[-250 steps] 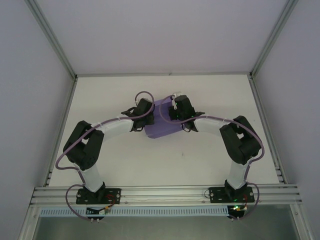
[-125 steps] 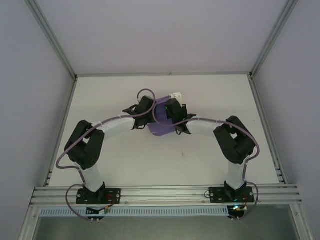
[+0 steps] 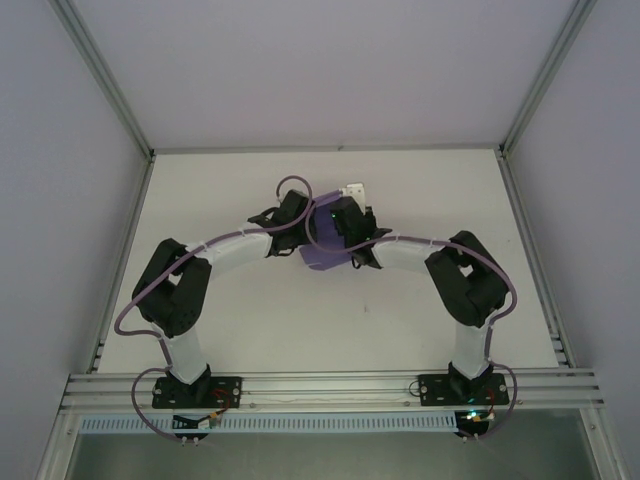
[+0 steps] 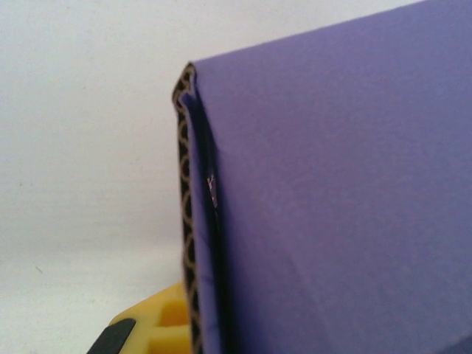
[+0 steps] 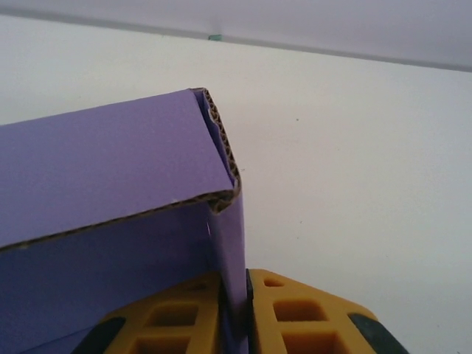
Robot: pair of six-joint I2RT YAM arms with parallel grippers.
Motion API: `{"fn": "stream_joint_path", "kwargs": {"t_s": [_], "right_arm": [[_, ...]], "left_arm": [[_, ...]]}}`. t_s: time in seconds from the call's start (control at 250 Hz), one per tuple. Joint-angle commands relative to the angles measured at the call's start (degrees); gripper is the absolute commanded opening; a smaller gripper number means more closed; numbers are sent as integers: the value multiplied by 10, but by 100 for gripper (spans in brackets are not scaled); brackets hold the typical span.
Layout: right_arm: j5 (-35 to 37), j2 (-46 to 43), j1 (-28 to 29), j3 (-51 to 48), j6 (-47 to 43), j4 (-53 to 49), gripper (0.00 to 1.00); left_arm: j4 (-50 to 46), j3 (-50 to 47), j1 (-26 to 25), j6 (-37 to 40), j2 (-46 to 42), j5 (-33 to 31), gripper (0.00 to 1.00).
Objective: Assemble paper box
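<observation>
At the near edge of the counter [image 3: 250, 320] the two arm bases stand, and from them both arms bend inward and meet near the middle of the counter. Between the two hands is the paper box [image 3: 320, 258], so it lies to the right of the left hand [image 3: 300, 228] and to the left of the right hand [image 5: 236, 317]; both are equally near, each touching it. The right hand is closed on a thin upright wall of the box, just under a folded corner where the corrugated edge shows, with one yellow finger [image 5: 295, 317] on each side of the card. The left hand is closed too: one yellow finger [image 4: 158, 328] sits against the cut edge of a purple panel, and the other finger is hidden behind that panel, so it seems clamped on the card. From the corner in the right wrist view, the long panel runs away to the left; from above the hands cover too much to tell the long axis surely. Probably one hand must hold while the other lets go to press the next flap. The small white piece at the right hand is a plate mounted on it.
</observation>
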Motion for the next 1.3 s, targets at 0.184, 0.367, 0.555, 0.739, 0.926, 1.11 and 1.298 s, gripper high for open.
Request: {"fn": "stream_joint_path", "kwargs": {"t_s": [0.184, 0.367, 0.555, 0.739, 0.926, 1.11, 1.298], "right_arm": [[-147, -24, -22, -42, -43, 19, 24], [-114, -25, -23, -44, -37, 31, 9], [-24, -14, -22, -36, 7, 34, 0], [35, -14, -17, -40, 60, 47, 0], [-26, -27, -18, -53, 42, 69, 7], [-226, -102, -19, -80, 0, 48, 58], [-329, -218, -19, -111, 21, -19, 100]], "left_arm": [[16, 1, -10, 14, -18, 53, 0], [2, 8, -10, 9, -10, 42, 0], [-55, 25, -10, -100, 14, -50, 0], [-82, 40, -10, -173, 43, -99, 0], [-71, 60, -9, -102, 41, -86, 0], [-66, 80, -9, 24, 32, -44, 0], [-83, 94, 0, 205, 2, 29, 0]]}}
